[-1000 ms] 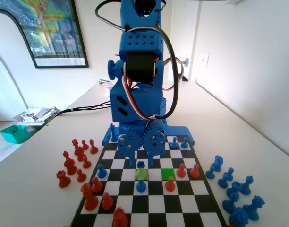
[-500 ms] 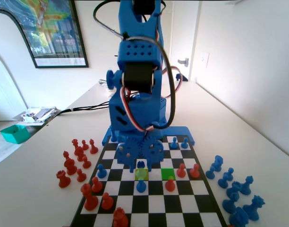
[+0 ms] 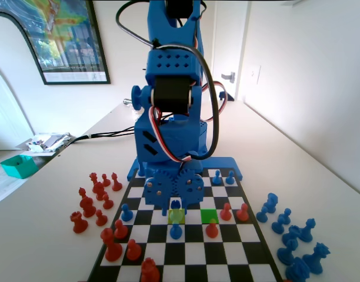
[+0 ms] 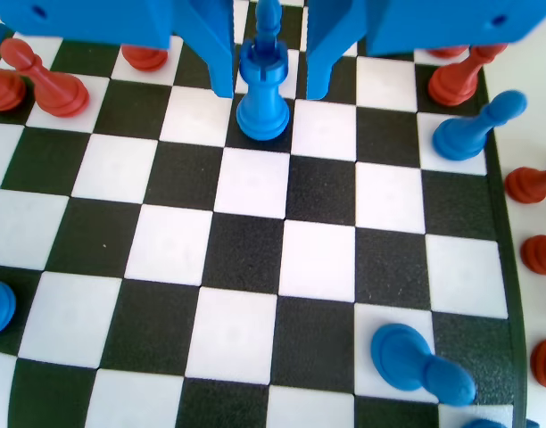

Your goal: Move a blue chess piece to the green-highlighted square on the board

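The blue chess piece (image 4: 262, 85), short with a notched crown top, stands upright on the board (image 4: 318, 259) between my two jaws. My gripper (image 4: 269, 91) is open, with a jaw on each side of the piece and a small gap to each. In the fixed view the gripper (image 3: 176, 202) is low over the paler yellow-green square (image 3: 176, 217), where the blue chess piece (image 3: 176, 205) stands. The green-highlighted square (image 3: 209, 215) lies one square to the right in that view and carries nothing.
A red pawn (image 3: 212, 228) stands just in front of the green square and a blue pawn (image 3: 176, 231) in front of the yellow-green one. Red pieces (image 3: 97, 194) crowd the table left of the board, blue pieces (image 3: 292, 235) the right. Another red piece stands in the foreground.
The arm shifted slightly left in the fixed view and the gripper came down around the blue piece. In the last half second it has barely moved.
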`<move>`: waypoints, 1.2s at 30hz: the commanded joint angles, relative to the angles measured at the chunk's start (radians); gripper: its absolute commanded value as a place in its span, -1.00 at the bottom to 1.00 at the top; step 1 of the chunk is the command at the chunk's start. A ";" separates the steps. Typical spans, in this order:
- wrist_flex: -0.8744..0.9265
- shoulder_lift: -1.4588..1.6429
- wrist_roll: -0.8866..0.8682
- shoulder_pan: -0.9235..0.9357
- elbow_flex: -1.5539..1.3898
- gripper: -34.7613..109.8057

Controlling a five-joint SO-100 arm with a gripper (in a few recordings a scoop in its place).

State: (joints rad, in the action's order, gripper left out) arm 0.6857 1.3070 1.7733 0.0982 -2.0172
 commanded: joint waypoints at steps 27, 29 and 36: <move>-0.009 0.038 0.038 0.003 -0.008 -0.51; 0.002 0.046 0.035 0.000 -0.006 -0.51; 0.121 0.104 -0.011 -0.043 0.021 -0.51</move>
State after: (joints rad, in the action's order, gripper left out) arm 0.7501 1.3131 1.7748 0.0721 -2.0279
